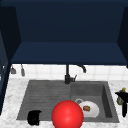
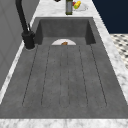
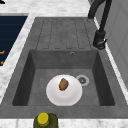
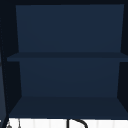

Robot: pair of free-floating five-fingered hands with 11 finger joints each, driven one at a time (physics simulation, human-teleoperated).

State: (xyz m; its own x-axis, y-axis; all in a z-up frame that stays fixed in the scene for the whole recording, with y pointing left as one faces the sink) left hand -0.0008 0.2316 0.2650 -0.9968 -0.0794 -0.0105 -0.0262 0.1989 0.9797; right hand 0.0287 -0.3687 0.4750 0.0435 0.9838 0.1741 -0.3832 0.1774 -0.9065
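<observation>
One round white plate [image 3: 65, 93] carrying one brown food piece [image 3: 63, 84]; one olive-green bottle [image 1: 121, 99] near right hand [image 1: 123, 100], not touched; left hand [image 1: 34, 117] curled.

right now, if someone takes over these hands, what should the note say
Left hand: in the air over the front left corner of the drainboard, nearest the red ball at the sink's front edge.
Right hand: near the green bottle on the counter right of the sink; not touching it.
White plate with a brown bit of food lies in the basin beside the drain.
Bottle stands upright, not lifted; plate and ball lie apart from both hands.
</observation>
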